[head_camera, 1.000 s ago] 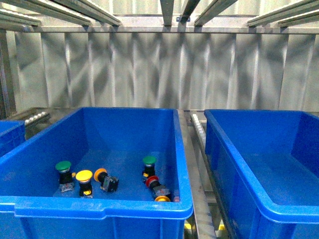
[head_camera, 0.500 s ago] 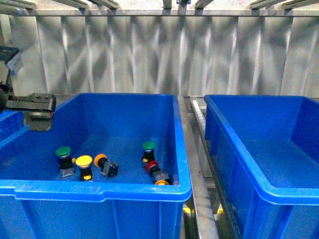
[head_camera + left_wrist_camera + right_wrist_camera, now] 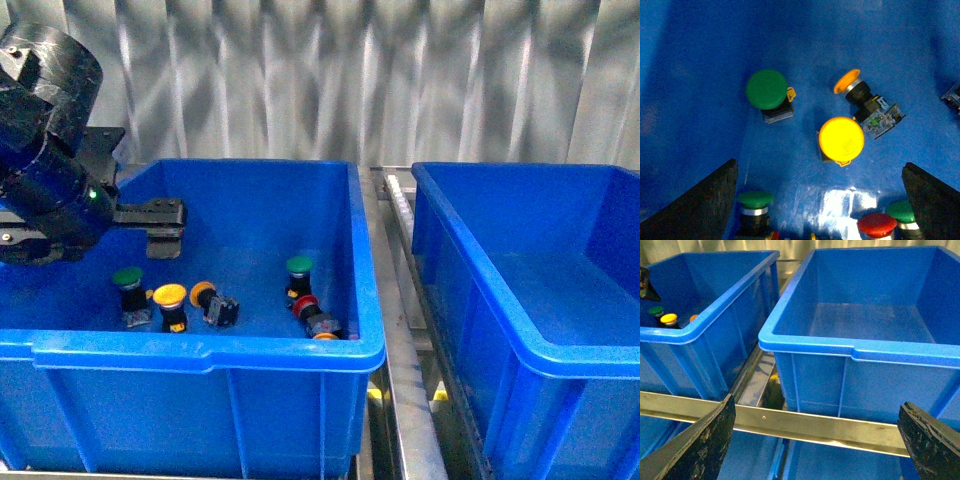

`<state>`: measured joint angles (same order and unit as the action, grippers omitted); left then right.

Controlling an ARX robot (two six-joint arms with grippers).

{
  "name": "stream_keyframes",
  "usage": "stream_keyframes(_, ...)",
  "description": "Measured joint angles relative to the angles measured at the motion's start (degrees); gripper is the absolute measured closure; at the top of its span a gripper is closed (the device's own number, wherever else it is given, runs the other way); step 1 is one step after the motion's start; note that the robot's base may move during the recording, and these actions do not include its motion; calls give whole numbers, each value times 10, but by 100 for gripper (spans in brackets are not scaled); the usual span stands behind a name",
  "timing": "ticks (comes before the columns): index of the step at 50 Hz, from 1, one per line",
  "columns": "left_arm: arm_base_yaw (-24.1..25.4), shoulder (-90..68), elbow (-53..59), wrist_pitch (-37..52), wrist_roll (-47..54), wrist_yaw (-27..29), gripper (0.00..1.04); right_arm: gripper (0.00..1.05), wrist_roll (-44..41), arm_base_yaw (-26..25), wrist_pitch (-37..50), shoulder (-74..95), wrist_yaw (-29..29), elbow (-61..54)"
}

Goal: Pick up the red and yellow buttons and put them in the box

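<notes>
Several buttons lie in the left blue crate (image 3: 210, 380). In the front view I see a yellow button (image 3: 170, 295), an orange-yellow one on its side (image 3: 203, 293), a red button (image 3: 305, 303) and green ones. My left gripper (image 3: 150, 222) hangs open above the crate's left part. The left wrist view has the yellow button (image 3: 841, 139), the tipped orange-yellow one (image 3: 847, 81) and a red button (image 3: 876, 223) below my open left gripper (image 3: 820, 210). The box (image 3: 520, 215), the empty right crate (image 3: 810, 345), stands beyond my open right gripper (image 3: 815, 450).
Green buttons (image 3: 766, 89) (image 3: 299, 265) lie among the others. A roller rail (image 3: 395, 250) runs between the two crates. A metal bar (image 3: 805, 422) crosses in front of the box, with more blue crate below it. A grey curtain closes the back.
The left arm has come in from the left and now hangs over the left crate. The front view has tilted downward. The buttons have not moved.
</notes>
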<state>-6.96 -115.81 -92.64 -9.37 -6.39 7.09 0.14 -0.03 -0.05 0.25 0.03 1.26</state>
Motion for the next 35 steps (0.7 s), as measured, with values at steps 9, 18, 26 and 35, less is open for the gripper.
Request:
stream_keyframes(9,-2,-44,-42,-19,-9,-5,8,7,0,0,0,0,0,0)
stream_keyframes(18,-5,-75,-77,-27,-10,-7,8,7,0,0,0,0,0,0)
stream_keyframes(26,-12,-98,-99,-30,-13,-10,8,7,0,0,0,0,0,0)
stream_keyframes(35,-20,-130,-133,-42,-19,-12,8,7,0,0,0,0,0,0)
